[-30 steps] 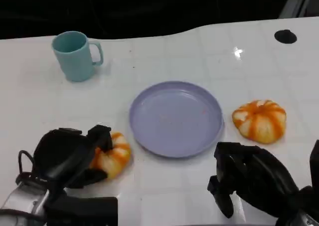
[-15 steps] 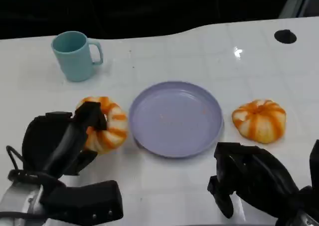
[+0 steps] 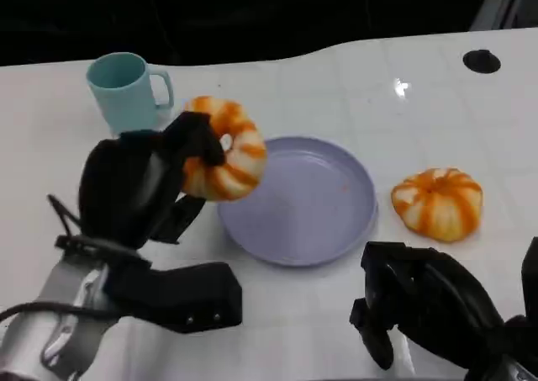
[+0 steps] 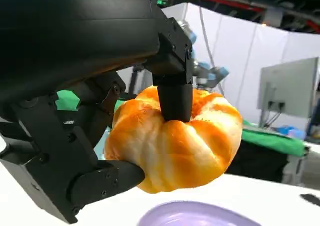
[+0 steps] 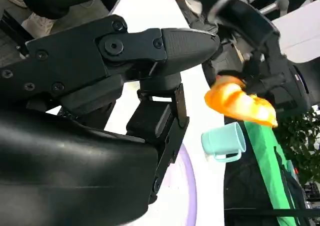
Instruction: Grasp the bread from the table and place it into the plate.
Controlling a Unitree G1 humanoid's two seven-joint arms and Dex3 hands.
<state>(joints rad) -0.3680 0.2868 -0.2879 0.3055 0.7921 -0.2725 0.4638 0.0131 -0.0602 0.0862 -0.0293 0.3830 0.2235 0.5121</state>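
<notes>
Bread [image 3: 223,150], an orange-and-white striped bun, is held off the table by the left hand [image 3: 143,183], pinched between black fingers [image 4: 175,99] over its top and a thumb under its near side. It is seen above the left rim of the plate [image 3: 324,230], a pale purple dish set at the middle of the white table [image 3: 336,87]. From the left wrist view the bun is gripped clear of the plate edge showing below it. A second striped bun [image 3: 437,203] is lying on the table just right of the plate, apart from its rim. The right hand [image 3: 412,309] is kept low at the near right with its fingers curled in and nothing between them. A teal mug [image 3: 126,92] is standing upright at the far left, its handle turned to the right.
</notes>
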